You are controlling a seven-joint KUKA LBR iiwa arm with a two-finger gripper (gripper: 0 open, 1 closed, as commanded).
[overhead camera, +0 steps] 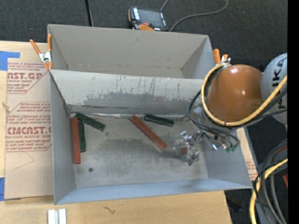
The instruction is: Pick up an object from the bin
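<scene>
Where the arm comes down under its orange cover, the tool sits low over the floor of the grey bin, near the right wall. Whether it is released or clenched cannot be told. Just to its left lies a long orange stick, slanted, its lower end nearest the tool. Past that, a dark green stick rests by the back wall. Well apart, at the left wall, a second orange stick lies touching a green stick.
</scene>
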